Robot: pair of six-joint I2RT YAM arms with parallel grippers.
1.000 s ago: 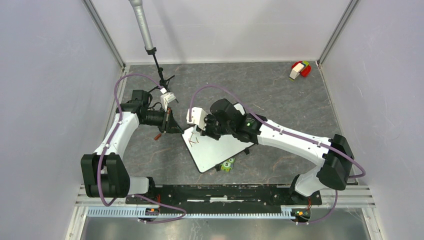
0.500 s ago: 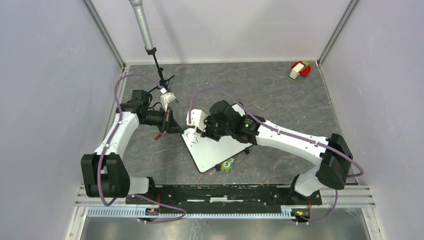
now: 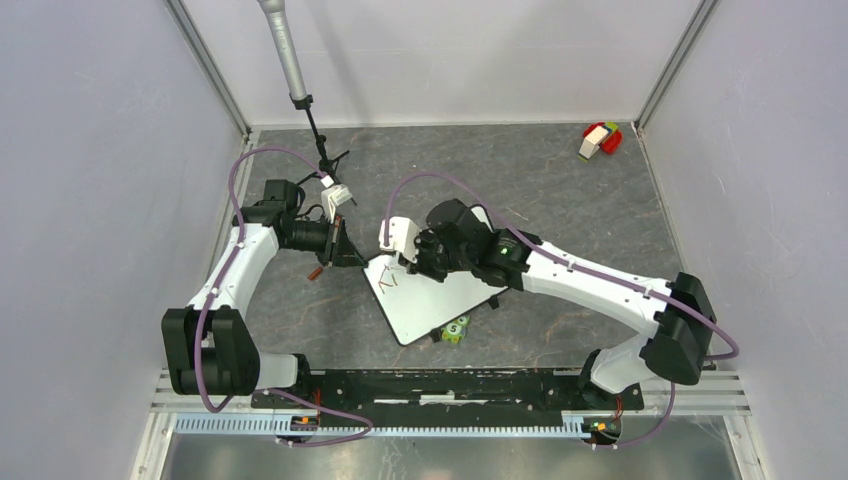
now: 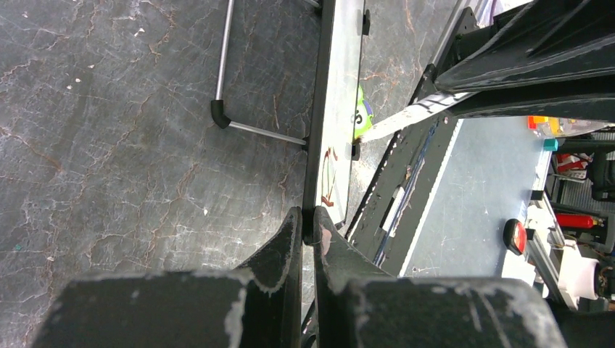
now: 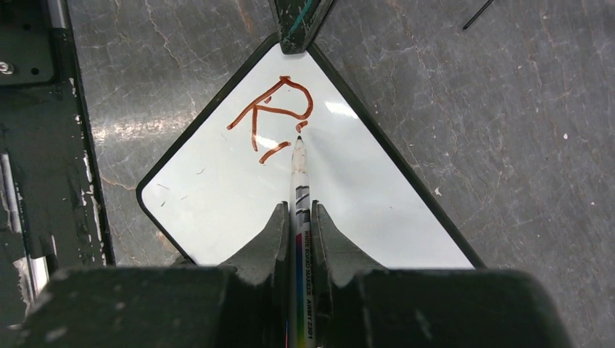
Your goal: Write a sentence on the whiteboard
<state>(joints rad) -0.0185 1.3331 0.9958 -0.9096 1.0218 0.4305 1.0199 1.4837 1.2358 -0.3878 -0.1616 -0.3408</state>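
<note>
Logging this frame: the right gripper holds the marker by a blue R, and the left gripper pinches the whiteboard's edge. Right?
Only the colour is wrong: the R is reddish-brown, as the right wrist view shows. The right gripper holds the marker and the left gripper pinches the edge of the whiteboard.

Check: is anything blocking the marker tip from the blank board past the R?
Nothing visible. The white-barrelled marker pen in the right gripper points at bare white rectangular whiteboard beside the reddish-brown R; the left gripper clamps only a corner.
</note>
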